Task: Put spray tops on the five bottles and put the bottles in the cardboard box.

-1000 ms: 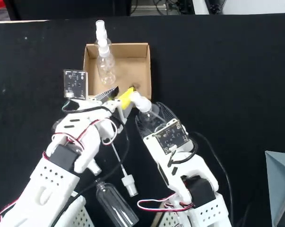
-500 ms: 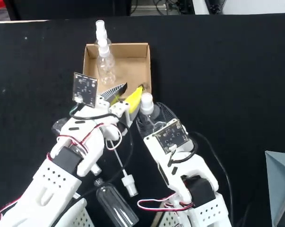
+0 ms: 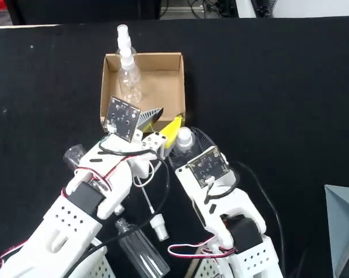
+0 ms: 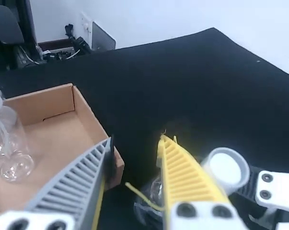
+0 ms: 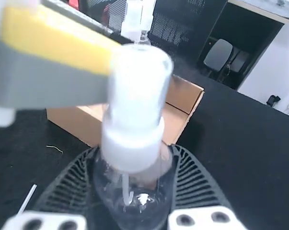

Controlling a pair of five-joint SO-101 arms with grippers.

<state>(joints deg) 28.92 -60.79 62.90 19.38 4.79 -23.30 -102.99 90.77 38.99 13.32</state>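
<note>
R gripper [image 5: 134, 149], black ribbed fingers, is clamped on a clear plastic bottle [image 5: 134, 196] w/ a white cylindrical spray top [image 5: 134, 112], held upright just off the near right corner of the cardboard box [image 3: 162, 84]. L gripper [image 4: 134, 141] is spread apart w/ nothing between its fingers. Its grey ribbed finger is at the box's near edge, its yellow one just beside the white cap. In the box, along the left wall, are two clear capped bottles [image 3: 128, 75], one nozzle past the far rim, w/ brown floor beside them. Matte black table cloth [image 3: 267, 87] stretches wide to the right. By the arm bases lie a loose top [image 3: 158, 226] w/ thin dip tube and an uncapped bottle [image 3: 140, 252] on its side. A second bottle [image 3: 74, 155] sits partly under the L arm.
</note>
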